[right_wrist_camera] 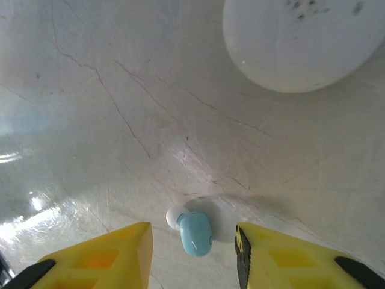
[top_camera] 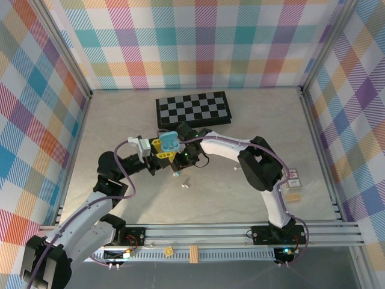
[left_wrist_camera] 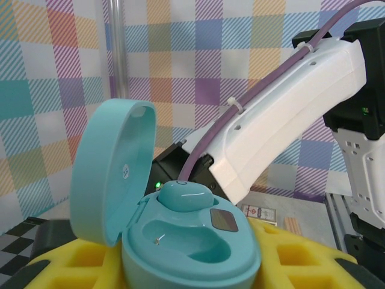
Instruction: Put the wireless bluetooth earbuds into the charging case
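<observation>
Pale tabletop (right_wrist_camera: 90, 120) under your right gripper (right_wrist_camera: 192, 256), jaws spread astride 1 blue earbud (right_wrist_camera: 195, 232): close, lift, seat it in the charging case (left_wrist_camera: 192, 247) your left gripper (top_camera: 165, 149) clamps.

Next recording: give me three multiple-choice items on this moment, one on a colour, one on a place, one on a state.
1. What colour is the case held in the left fingers? A) white B) light blue C) black
2. Where is the earbud near the right fingers? A) inside the case B) on the table between them C) lifted in the air
3. The case's lid is: A) open B) shut C) taken off

Answers: 1 B, body and lid are both light blue. 2 B, it lies on the table between the spread yellow fingers, touching neither. 3 A, the lid stands hinged up.
</observation>
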`<state>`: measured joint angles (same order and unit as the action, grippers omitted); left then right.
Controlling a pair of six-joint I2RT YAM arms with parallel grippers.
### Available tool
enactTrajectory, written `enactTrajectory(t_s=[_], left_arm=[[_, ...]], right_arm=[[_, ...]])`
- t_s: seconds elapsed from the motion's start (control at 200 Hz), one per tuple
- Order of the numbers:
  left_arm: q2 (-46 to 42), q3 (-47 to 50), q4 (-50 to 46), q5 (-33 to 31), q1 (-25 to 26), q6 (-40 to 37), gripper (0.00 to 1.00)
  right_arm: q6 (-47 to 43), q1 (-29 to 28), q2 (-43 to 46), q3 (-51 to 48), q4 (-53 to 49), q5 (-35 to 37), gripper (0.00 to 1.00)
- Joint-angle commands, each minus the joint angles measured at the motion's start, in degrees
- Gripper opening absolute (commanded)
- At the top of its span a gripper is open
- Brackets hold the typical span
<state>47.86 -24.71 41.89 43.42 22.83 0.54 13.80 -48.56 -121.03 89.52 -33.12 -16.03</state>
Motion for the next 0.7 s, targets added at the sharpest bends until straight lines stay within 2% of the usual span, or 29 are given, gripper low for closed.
enactTrajectory(t_s=[0.0, 0.41, 0.555, 0.695], left_arm=[[-1.18, -2.17, -0.92, -0.02, 0.33, -1.21, 0.39], [-0.92, -2.80, -2.22, 0.38, 0.55, -1.94, 0.39], [-0.92, -2.89, -2.20, 0.35, 0.59, -1.94, 0.39], [-1.03, -2.71, -1.96, 0.18, 0.64, -2.11, 0.39]], right_arm=[[-2.55, -1.18, -1.49, 2.28, -4.59, 2.17, 0.39], [-1.70, -2.16, -3.97, 3.08, -5.66, 2.85, 0.27], [-0.46, -2.14, -1.68, 1.37, -4.70, 3.54, 0.22], [1.44, -0.97, 3.37, -3.32, -3.06, 5.72, 0.22]])
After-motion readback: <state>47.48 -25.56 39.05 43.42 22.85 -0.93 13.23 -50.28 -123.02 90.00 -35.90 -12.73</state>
